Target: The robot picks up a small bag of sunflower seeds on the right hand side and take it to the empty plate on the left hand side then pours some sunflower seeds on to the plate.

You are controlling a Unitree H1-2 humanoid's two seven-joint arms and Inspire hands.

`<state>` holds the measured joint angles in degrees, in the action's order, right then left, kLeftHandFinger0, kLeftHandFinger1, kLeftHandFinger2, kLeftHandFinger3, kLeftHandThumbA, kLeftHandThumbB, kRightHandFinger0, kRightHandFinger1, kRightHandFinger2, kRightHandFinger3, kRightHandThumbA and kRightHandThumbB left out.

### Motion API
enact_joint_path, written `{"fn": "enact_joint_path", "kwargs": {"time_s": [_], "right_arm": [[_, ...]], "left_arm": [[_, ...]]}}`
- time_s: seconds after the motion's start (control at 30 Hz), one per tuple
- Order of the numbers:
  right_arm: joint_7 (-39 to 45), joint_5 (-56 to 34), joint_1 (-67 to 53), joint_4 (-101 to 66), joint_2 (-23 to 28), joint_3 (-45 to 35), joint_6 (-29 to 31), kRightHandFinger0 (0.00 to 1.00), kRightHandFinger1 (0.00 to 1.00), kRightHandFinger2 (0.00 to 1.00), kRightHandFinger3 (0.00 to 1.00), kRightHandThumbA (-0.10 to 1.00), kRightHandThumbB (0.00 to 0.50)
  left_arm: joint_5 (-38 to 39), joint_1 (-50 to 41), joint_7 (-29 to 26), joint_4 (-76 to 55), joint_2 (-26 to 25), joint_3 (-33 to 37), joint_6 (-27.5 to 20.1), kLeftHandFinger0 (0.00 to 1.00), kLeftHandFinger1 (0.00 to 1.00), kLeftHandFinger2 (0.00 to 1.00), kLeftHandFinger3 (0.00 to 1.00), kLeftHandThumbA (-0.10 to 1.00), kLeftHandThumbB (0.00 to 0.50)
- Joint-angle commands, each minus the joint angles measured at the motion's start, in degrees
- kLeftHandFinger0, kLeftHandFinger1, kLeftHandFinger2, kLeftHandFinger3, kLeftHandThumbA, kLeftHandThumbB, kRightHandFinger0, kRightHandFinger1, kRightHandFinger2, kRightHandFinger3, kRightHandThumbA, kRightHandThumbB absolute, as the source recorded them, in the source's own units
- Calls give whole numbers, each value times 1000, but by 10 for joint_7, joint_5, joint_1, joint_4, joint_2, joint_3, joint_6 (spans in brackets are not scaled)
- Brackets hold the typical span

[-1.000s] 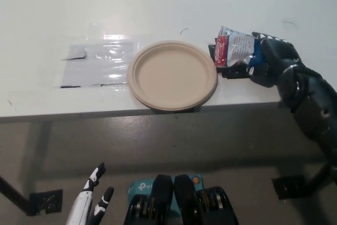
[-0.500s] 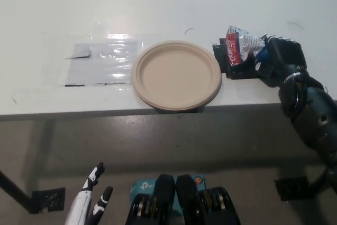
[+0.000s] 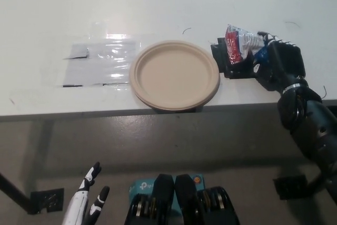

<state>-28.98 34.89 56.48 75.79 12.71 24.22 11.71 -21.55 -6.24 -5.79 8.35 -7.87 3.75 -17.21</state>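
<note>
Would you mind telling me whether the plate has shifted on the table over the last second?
No. The plate keeps its place beside the clear plastic sheet and still overhangs the table edge; only the camera wobbled.

Not much movement, honestly. The black right robot hand point(image 3: 274, 64) closes tighter on the seed bag point(image 3: 240, 46), so the bag looks more scrunched and narrower than a second ago, with less foil showing. The wrist swings lower and further right in the frame. The white left robot hand point(image 3: 84, 206) stays still at lower left.
</note>
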Motion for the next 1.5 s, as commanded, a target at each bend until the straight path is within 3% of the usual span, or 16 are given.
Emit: {"fn": "enact_joint_path", "kwargs": {"time_s": [0.0, 0.13, 0.23, 0.4, 0.53, 0.6, 0.8, 1.07, 1.13, 1.23, 1.33, 1.47], "right_arm": [[-14, -11, 13, -37, 5, -5, 50, 0, 412, 851, 935, -100, 86], [2, -5, 14, -98, 9, -3, 44, 0, 506, 834, 991, -100, 127], [15, -3, 22, -128, 13, -4, 41, 0, 471, 828, 930, -100, 145], [35, 10, 16, -176, 23, 0, 25, 0, 462, 841, 926, -100, 172], [40, 19, 17, -188, 26, 5, 19, 0, 435, 847, 894, -100, 151], [33, 24, 18, -187, 27, 9, 32, 0, 409, 829, 860, -100, 182], [31, 42, 27, -182, 28, 27, 38, 0, 390, 836, 869, -100, 155], [7, 80, 56, -162, 31, 67, 59, 0, 371, 802, 812, -100, 192], [0, 94, 61, -158, 32, 81, 60, 0, 363, 790, 771, -100, 189], [17, 98, 67, -164, 33, 91, 59, 0, 392, 804, 788, -100, 156], [11, 106, 70, -160, 34, 100, 66, 0, 401, 805, 799, -100, 182], [15, 119, 66, -167, 36, 112, 69, 0, 380, 811, 792, -100, 155]], "left_arm": [[2, -1, -10, -16, -3, -3, -11, 1000, 1000, 1000, 1000, 1000, 153], [-2, -9, -14, -17, -1, -3, -14, 1000, 1000, 1000, 1000, 1000, 150], [-1, -2, -14, -13, -2, -4, -16, 1000, 1000, 1000, 1000, 1000, 145], [-2, -11, -15, -14, 0, -1, -21, 1000, 1000, 1000, 1000, 1000, 151], [-2, -13, -12, -17, 0, -1, -17, 1000, 1000, 1000, 1000, 1000, 156], [4, -14, -9, -18, 2, -2, -14, 1000, 1000, 1000, 1000, 1000, 149], [2, -12, -10, -17, 1, -2, -13, 1000, 1000, 1000, 1000, 1000, 167], [-2, -2, -10, -16, -1, -2, -11, 1000, 1000, 1000, 1000, 1000, 155], [-3, 0, -11, -15, -2, -1, -16, 1000, 1000, 1000, 1000, 1000, 155], [-5, 3, -9, -16, -3, 0, -14, 1000, 1000, 1000, 1000, 1000, 155], [-3, 6, -8, -16, -2, 1, -13, 1000, 1000, 1000, 1000, 1000, 150], [-2, 7, -7, -15, -4, 0, -15, 1000, 1000, 1000, 1000, 1000, 151]]}}
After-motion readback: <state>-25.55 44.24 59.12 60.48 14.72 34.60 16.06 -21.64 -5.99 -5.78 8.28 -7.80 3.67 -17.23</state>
